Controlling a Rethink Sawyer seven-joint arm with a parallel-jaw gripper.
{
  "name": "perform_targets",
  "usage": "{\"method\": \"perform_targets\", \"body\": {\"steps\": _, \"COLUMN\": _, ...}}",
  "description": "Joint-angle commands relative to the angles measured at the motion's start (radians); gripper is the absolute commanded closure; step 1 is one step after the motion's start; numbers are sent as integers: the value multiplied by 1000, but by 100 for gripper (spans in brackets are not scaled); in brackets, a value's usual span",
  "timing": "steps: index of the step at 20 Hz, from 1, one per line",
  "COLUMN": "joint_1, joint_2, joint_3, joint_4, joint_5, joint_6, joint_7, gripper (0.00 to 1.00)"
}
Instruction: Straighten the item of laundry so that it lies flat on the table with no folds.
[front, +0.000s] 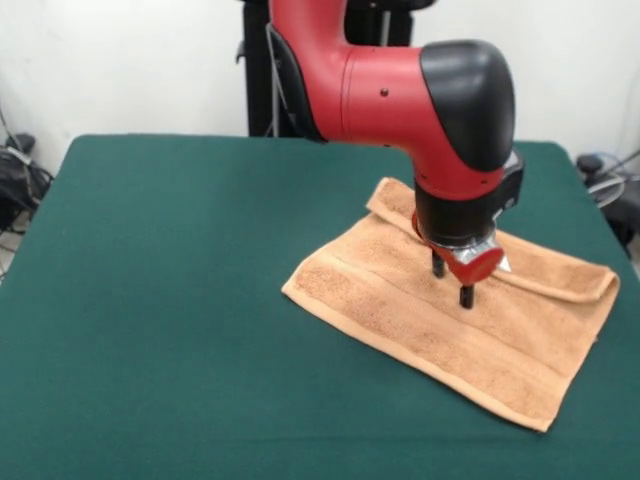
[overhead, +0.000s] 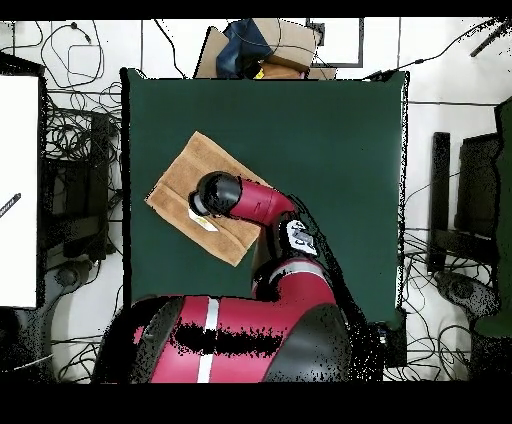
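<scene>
The pincer (front: 452, 281) points straight down at the towel (front: 400, 300), its two dark fingers (front: 466, 296) fully spread, tips at the cloth, pinching nothing. The towel lies askew on the green bench (front: 160, 300) (its far edge folded over), right of centre in the front view.

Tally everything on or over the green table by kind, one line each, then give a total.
Towel, orange-brown, far edge folded over: 1
Table, green cloth: 1
Robot arm, red and black: 1
Hand, down at the towel: 1
Total: 4
</scene>
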Motion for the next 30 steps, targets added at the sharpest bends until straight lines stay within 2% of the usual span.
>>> {"method": "perform_targets", "body": {"steps": 1, "joint_1": -104, "joint_2": 237, "joint_3": -51, "joint_4": -26, "joint_5": -190, "joint_6": -194, "joint_7": -106, "gripper": 0}}
{"method": "perform_targets", "body": {"steps": 6, "joint_1": -168, "joint_2": 243, "joint_3": -27, "joint_4": -32, "joint_5": -277, "joint_6": -201, "joint_7": -159, "gripper": 0}}
{"method": "perform_targets", "body": {"steps": 15, "joint_1": -244, "joint_2": 229, "joint_3": 14, "joint_4": -34, "joint_5": -424, "joint_6": -166, "joint_7": -182, "gripper": 0}}
{"method": "perform_targets", "body": {"steps": 21, "joint_1": -249, "joint_2": 220, "joint_3": 28, "joint_4": -36, "joint_5": -488, "joint_6": -152, "joint_7": -136, "gripper": 0}}
{"method": "perform_targets", "body": {"steps": 30, "joint_1": -234, "joint_2": 213, "joint_3": 25, "joint_4": -49, "joint_5": -516, "joint_6": -131, "joint_7": -100, "gripper": 0}}
